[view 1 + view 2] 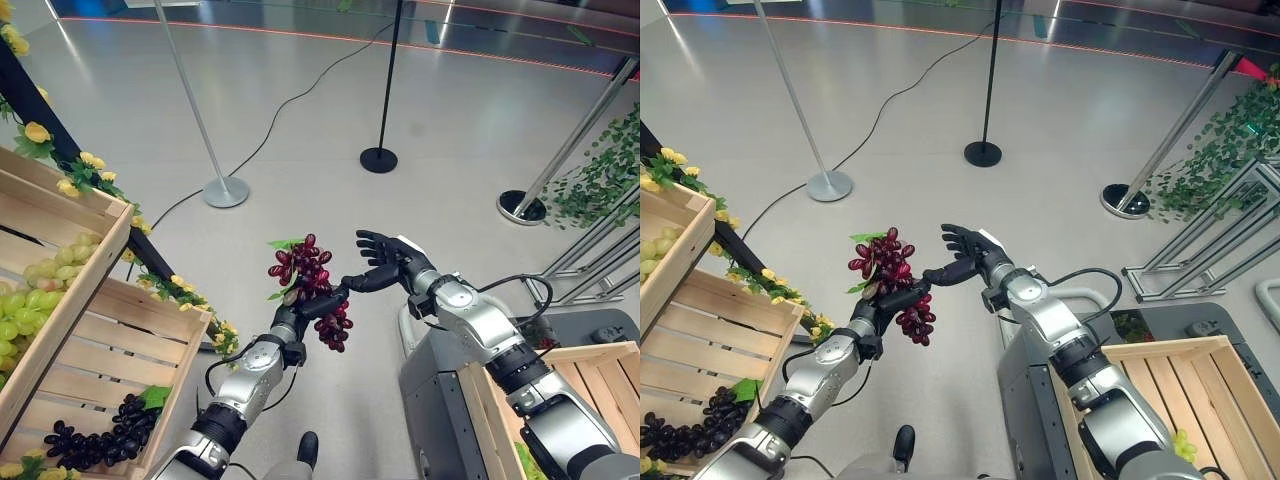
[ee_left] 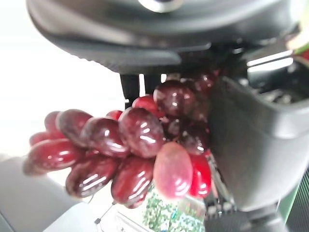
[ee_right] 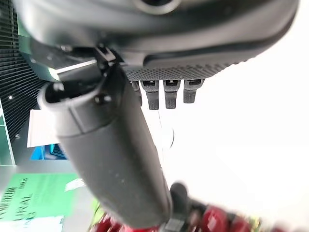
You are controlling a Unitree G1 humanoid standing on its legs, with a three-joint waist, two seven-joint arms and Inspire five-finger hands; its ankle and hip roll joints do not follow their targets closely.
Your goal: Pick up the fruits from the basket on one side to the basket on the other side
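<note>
A bunch of red grapes (image 1: 308, 272) with a green leaf hangs in mid air above the floor, between the crates. My left hand (image 1: 303, 309) is shut on it from below, and the grapes bulge past its fingers (image 2: 130, 145). My right hand (image 1: 396, 260) is open just to the right of the bunch, fingers spread, with its thumb (image 3: 111, 145) reaching to the bunch's edge. A wooden crate (image 1: 593, 362) stands at the lower right, under my right arm. To the left, a lower crate (image 1: 120, 340) holds dark grapes (image 1: 98, 436).
An upper left crate (image 1: 75, 215) holds green grapes (image 1: 30, 290), edged with yellow flowers and leaves. Two stanchion bases (image 1: 226, 191) (image 1: 378, 159) stand on the floor ahead. A third post, metal racks and green foliage (image 1: 605, 180) are at the right. A grey box (image 1: 440, 380) sits beside the right crate.
</note>
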